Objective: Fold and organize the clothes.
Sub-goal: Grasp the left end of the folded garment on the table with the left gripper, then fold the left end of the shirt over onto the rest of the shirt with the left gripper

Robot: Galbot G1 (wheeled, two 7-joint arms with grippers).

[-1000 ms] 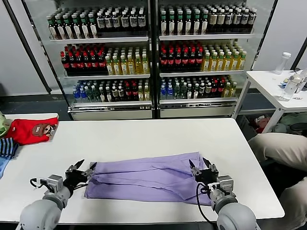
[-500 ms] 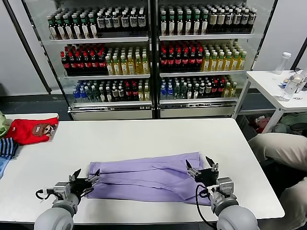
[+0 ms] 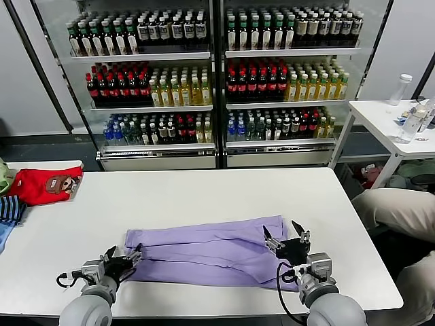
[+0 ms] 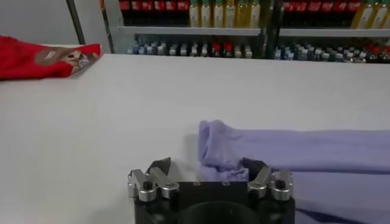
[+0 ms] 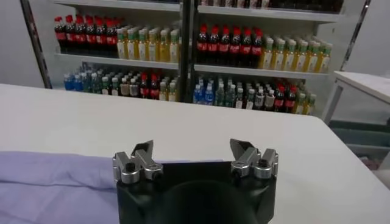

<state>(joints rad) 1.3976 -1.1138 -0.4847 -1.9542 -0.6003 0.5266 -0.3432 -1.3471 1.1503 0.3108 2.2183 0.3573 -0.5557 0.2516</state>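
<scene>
The lavender T-shirt (image 3: 207,250) lies folded into a long band across the near part of the white table (image 3: 204,193), its print hidden. My left gripper (image 3: 124,258) is open, low at the shirt's left end. In the left wrist view the gripper (image 4: 207,167) straddles the bunched corner of the shirt (image 4: 292,152). My right gripper (image 3: 283,238) is open over the shirt's right end. In the right wrist view the right gripper (image 5: 192,149) stands open with the shirt (image 5: 55,182) beside and beneath it.
A red garment with a brown cartoon face (image 3: 47,185) and a blue striped garment (image 3: 10,210) lie at the table's left edge. Drink coolers (image 3: 217,75) stand behind the table. A person's legs (image 3: 397,217) are at the right, near a small white table (image 3: 397,125).
My left gripper has moved down and toward me along the shirt's left end. My right gripper opened a little wider and has stayed in place since.
</scene>
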